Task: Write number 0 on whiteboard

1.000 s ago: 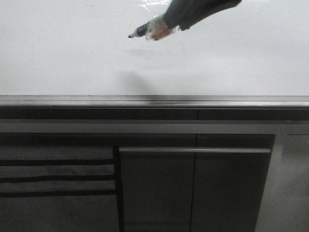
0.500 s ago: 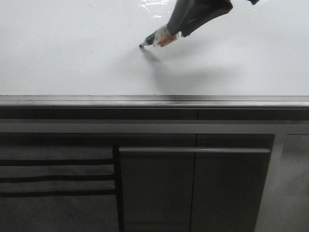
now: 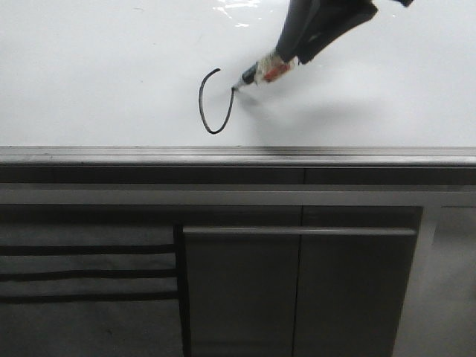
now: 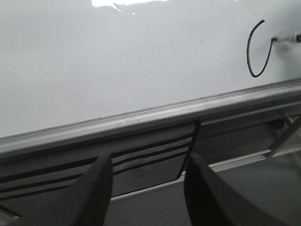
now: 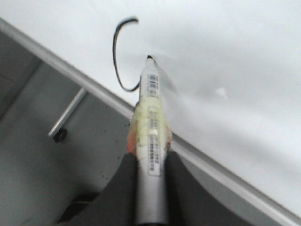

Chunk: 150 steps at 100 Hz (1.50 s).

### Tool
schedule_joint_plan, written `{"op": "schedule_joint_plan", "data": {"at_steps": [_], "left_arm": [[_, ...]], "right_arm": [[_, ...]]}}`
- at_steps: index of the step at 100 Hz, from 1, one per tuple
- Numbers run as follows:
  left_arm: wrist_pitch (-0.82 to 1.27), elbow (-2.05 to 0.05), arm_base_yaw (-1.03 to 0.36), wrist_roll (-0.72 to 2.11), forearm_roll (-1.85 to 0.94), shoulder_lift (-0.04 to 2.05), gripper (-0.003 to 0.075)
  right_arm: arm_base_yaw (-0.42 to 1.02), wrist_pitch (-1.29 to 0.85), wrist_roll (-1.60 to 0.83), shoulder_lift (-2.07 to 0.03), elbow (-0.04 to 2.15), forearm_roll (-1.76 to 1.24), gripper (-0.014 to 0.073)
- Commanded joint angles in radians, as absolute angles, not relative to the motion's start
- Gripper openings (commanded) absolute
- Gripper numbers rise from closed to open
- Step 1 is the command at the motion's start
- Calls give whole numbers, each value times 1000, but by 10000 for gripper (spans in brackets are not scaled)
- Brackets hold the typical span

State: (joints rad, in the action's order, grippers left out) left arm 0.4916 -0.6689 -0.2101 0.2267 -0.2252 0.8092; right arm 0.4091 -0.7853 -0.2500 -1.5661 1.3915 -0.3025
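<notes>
The whiteboard (image 3: 89,74) is glossy white, with a grey edge strip (image 3: 238,155) along its near side. On it the number 0 (image 3: 200,97) shows as a thin black hook: a left side, a rounded bottom and a short rise on the right, open at the upper right. My right gripper (image 3: 286,56) is shut on a white marker pen (image 3: 262,71), whose tip touches the board at the stroke's right end. The right wrist view shows the pen (image 5: 151,122), the gripper (image 5: 149,157) and the stroke (image 5: 114,52). My left gripper (image 4: 148,162) is open and empty below the board's edge, with the stroke (image 4: 248,56) far off.
Dark grey cabinet panels (image 3: 357,297) lie below the board's edge strip, with a long grey handle bar (image 3: 297,231) and a slatted panel (image 3: 82,271) at the left. A glare patch (image 3: 238,9) sits at the top of the board.
The pen tip came down onto the board and drew the black curve down the left, round the bottom and up to the right. The right gripper shifted a little to the right.
</notes>
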Motion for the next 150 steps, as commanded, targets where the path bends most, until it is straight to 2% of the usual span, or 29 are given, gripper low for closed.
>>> {"op": "schedule_joint_plan", "data": {"at_steps": [1,31,55,69,79,101,107,124,150], "left_arm": [[427,-696,-207,219,-244,808,313],[427,-696,-207,219,-244,808,313],[457,-696,-220,226,-244,808,313],[477,-706,-336,402,-341,808,313],[484,-711,-480,563,-404,823,313],[485,-775,-748,648,-369,891,313],[486,-800,-785,648,-349,917,313],[539,-870,-855,711,-343,1013,314],[540,-930,-864,723,-294,1138,314]], "right_arm": [[408,-696,-246,-1527,1426,-298,-65],[487,-731,-246,-1511,1404,-338,-65],[595,-639,-332,-1339,1205,-338,-65],[632,-657,-512,-1251,1152,-338,-65],[651,-687,-637,-1214,1150,-336,-65],[657,-858,-921,-1205,1150,-334,-65],[658,-893,-1022,-1205,1150,-334,-65],[658,-833,-1088,-1205,1150,-336,-65],[679,-831,-1170,-1205,1150,-338,-65]]}}
